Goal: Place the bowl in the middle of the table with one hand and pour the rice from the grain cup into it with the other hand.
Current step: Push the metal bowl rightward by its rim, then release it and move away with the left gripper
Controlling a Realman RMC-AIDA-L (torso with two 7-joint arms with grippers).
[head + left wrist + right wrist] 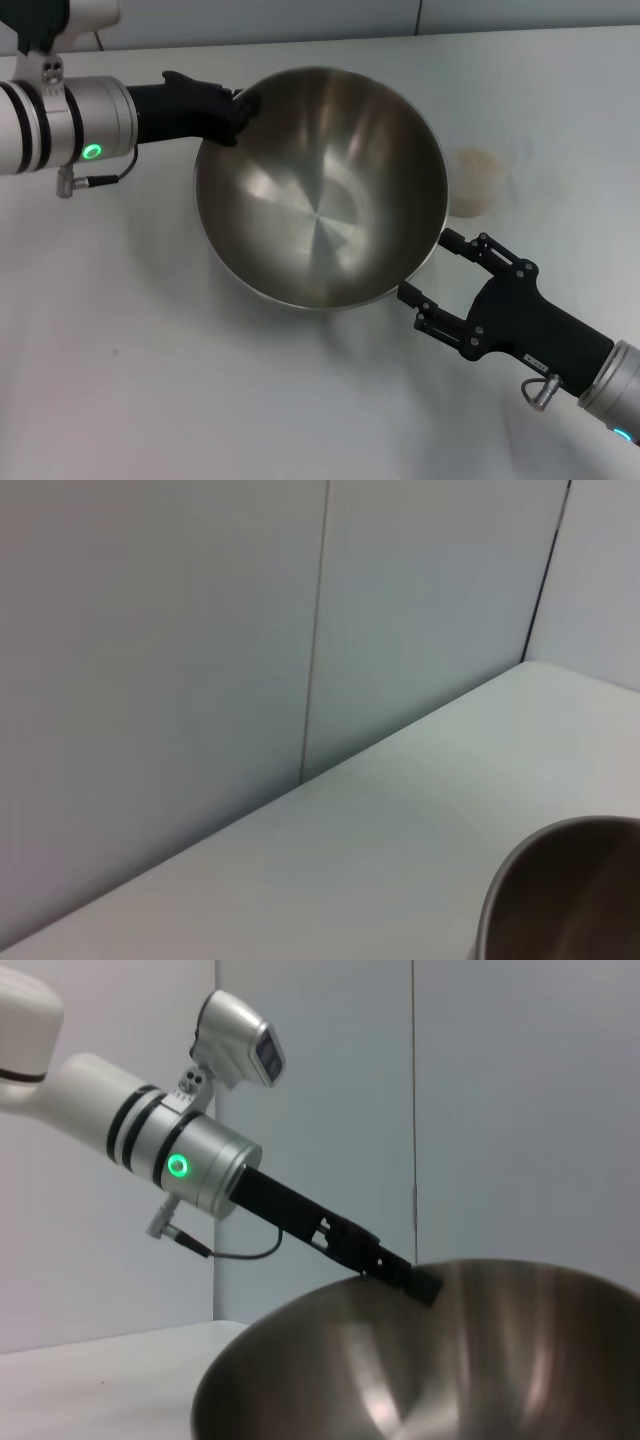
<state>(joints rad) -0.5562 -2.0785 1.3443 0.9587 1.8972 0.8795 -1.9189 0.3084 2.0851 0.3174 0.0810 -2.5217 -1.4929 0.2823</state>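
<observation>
The head camera looks steeply down on the table (150, 380) from above. The left wrist camera sits low beside the bowl (560, 890), facing the back wall (150, 680). The right wrist camera, close at the opposite rim, looks across the bowl toward the left gripper (415, 1282).

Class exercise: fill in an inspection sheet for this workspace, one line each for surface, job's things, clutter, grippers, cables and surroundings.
Surface: white table, bare around the work.
Job's things: steel bowl, tilted and with nothing in it; grain cup with rice stands beyond the bowl's right rim.
Clutter: nothing seen.
Grippers: left gripper clamped on the bowl's far-left rim; right gripper open, beside the near-right rim.
Cables: short black cable at the left wrist.
Surroundings: grey panelled wall behind the table.
</observation>
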